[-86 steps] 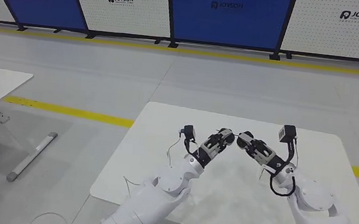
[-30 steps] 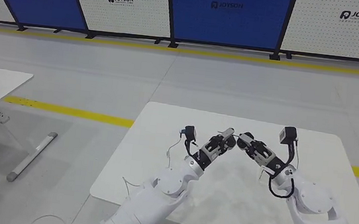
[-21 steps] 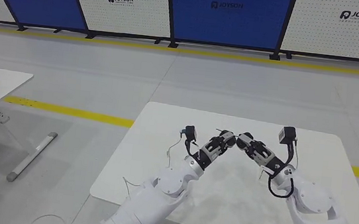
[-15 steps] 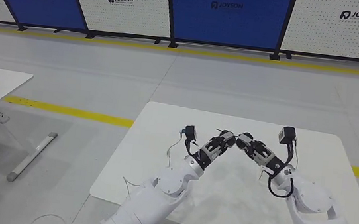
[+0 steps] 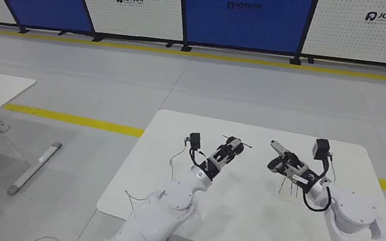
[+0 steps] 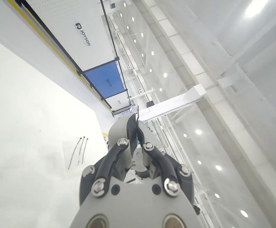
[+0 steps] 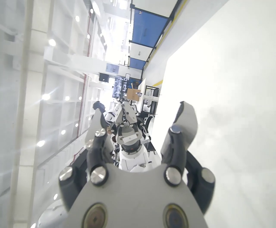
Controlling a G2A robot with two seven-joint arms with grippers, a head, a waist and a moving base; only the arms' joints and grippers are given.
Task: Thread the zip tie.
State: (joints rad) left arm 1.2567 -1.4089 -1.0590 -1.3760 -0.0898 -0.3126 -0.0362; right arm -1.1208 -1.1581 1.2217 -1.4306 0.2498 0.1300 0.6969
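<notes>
Between the pads of the left tool point(image 6: 135, 129), the zip tie point(image 6: 137, 118) is clamped, a short end standing proud of the tips. Right tool point(image 7: 140, 112) faces it, well apart, jaws spread and empty. Spare ties point(image 6: 78, 149) lie on the table point(image 6: 32, 108) near the right tool. Recommendation: bring the right tool in squarely and line tail with head before feeding. Head and any loop cannot be made out; progress undetermined.
</notes>
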